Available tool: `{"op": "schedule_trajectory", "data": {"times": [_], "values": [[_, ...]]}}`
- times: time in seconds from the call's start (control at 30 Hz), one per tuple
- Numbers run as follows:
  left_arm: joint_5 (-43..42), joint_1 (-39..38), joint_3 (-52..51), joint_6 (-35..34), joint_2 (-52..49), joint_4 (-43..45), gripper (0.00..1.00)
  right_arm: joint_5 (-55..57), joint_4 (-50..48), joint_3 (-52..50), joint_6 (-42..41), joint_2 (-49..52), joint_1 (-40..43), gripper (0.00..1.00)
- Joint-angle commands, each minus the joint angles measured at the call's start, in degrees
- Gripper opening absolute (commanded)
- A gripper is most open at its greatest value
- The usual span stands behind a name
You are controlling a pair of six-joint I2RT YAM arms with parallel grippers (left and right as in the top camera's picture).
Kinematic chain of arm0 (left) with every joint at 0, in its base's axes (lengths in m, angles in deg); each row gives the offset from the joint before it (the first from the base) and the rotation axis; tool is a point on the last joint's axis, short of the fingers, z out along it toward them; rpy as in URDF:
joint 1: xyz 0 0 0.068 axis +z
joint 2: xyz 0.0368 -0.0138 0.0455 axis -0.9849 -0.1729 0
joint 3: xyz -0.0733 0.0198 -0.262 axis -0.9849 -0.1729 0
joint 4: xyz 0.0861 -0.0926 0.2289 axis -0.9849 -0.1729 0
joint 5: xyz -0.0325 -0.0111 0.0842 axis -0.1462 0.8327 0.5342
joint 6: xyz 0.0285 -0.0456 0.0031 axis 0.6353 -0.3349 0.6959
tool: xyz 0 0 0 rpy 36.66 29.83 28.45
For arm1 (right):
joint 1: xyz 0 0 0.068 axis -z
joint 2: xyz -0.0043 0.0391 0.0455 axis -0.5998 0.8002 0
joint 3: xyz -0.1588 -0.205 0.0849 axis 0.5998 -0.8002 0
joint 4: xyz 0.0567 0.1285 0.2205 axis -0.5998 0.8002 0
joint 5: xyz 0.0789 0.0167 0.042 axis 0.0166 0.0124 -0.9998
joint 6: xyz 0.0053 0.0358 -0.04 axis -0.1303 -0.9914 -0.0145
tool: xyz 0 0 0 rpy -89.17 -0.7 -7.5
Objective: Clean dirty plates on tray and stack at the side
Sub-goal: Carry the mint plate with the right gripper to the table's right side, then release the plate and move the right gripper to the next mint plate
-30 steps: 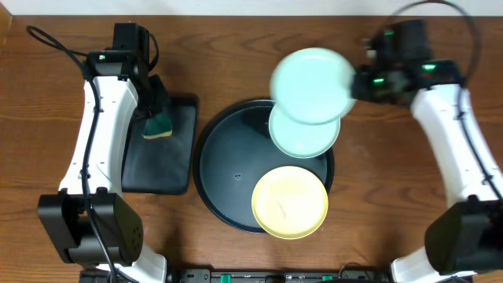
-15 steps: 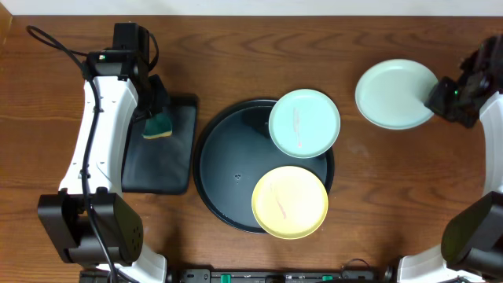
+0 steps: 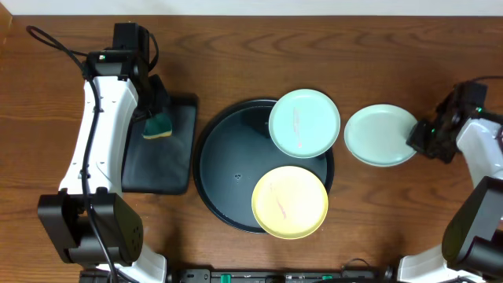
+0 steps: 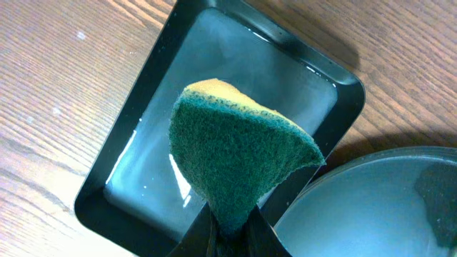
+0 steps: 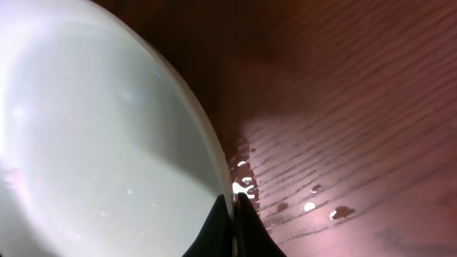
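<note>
The round black tray [image 3: 228, 165] holds a mint-blue plate [image 3: 304, 123] on its upper right rim and a pale yellow plate [image 3: 289, 201] at its lower right; both show faint smears. A second mint-blue plate [image 3: 380, 135] is over the wood just right of the tray, my right gripper [image 3: 416, 140] shut on its right rim. The right wrist view shows that plate [image 5: 93, 143] pinched at the edge by the right gripper [image 5: 232, 207], with water drops on the table beside it. My left gripper [image 4: 230, 227] is shut on a green and yellow sponge [image 4: 239, 160] above the small rectangular tray [image 4: 128, 178].
The rectangular black tray [image 3: 161, 149] lies left of the round tray and holds shallow water. The left arm [image 3: 98, 118] runs along the table's left side, the right arm [image 3: 483, 149] along the right edge. Bare wood lies around both trays.
My right gripper has carried the mint-blue plate from above the tray's top right out to the right, then down and back left to beside the tray. The left arm has stayed still.
</note>
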Motion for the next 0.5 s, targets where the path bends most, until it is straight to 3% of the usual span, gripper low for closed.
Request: {"op": "schedule_trajectory", "data": {"times": [0.0,0.3,0.47], "values": [[0.68,0.13,-0.28,0.33,0.57,-0.15,0.07,-1.27,-1.44,-2.47,2.58,-1.03,0.02,0.01],[0.68,0.13,-0.28,0.33,0.57,0.11,0.07,-4.17,-1.27,-0.98,4.07,-1.05,-0.2,0.13],[0.68,0.13,-0.28,0.33,0.57,0.46,0.08,-11.65,0.57,5.01,6.97,-1.05,-2.6,0.26]]}}
